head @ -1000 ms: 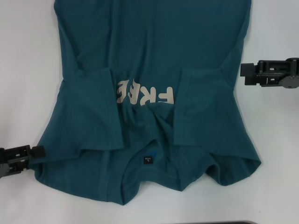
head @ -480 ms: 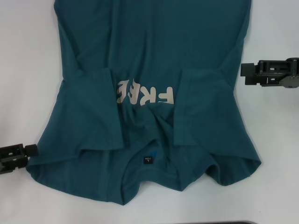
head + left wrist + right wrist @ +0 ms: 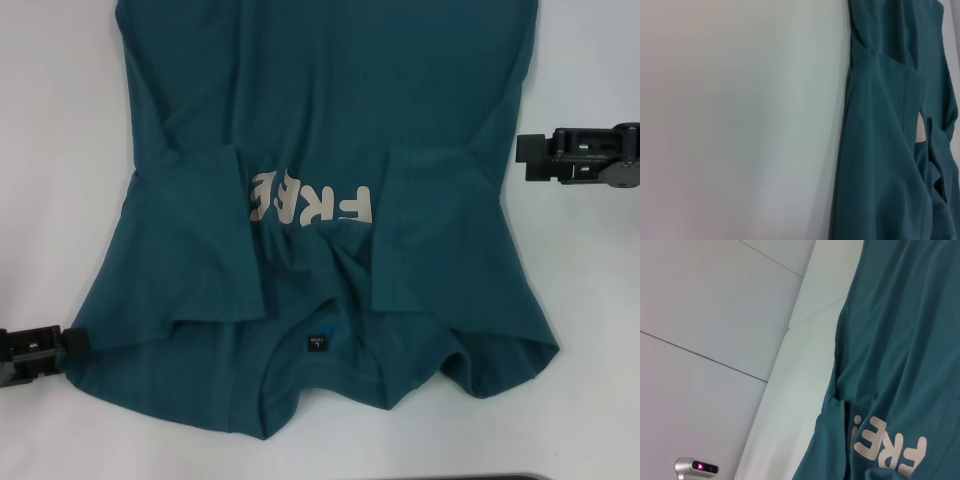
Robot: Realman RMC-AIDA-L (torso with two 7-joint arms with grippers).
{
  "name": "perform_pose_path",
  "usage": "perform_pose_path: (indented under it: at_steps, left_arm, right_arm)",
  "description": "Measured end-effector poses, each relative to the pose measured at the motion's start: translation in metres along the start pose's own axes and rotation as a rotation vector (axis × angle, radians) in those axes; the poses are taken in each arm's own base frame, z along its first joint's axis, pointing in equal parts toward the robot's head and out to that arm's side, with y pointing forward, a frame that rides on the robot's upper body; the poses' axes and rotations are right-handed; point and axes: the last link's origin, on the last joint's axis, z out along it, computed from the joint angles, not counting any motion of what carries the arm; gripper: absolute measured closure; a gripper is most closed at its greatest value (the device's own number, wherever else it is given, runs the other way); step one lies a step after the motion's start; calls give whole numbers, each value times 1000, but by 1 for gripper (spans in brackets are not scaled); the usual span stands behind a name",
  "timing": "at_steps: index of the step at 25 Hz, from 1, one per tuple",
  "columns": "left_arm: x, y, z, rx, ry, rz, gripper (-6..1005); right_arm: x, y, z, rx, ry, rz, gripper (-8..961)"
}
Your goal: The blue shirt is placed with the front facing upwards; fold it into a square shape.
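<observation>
- Across the middle of the head view lies the blue shirt [image 3: 320, 150], a soft, matte teal knit spread on the pale, smooth worktop [image 3: 590, 60], its body running off the top of the frame.
- Both short sleeves are folded inward over the chest, their straight hems flanking the pale block letters "FREE" [image 3: 310, 203], which read upside down from here.
- Toward the bottom of the frame the collar area bunches into rounded, wavy folds around a small dark neck label [image 3: 316, 343].
- At the lower left edge of the frame, the left claw [image 3: 72, 342] touches the shirt's shoulder corner; I cannot tell whether its fingers are spread or pinching cloth.
- Compared with half a second ago, that claw sits lower in the frame and closer to the fabric edge.
- At the right edge, the right claw [image 3: 522, 150] hangs just beside the shirt's side hem, unmoved; its finger state is likewise unclear.
</observation>
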Motion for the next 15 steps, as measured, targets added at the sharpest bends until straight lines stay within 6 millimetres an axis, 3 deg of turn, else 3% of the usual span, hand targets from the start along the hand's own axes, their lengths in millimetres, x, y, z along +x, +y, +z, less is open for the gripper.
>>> perform_pose_path:
  at_steps: [11,15]
  left_arm:
    - [6,10,17,-11,-42,5,405]
    - [9,16,10,-66,3,-25,410]
  right_arm:
    - [0,1,0,-5,2,-1,73]
    - [0,1,-2,-10,-3,0,73]
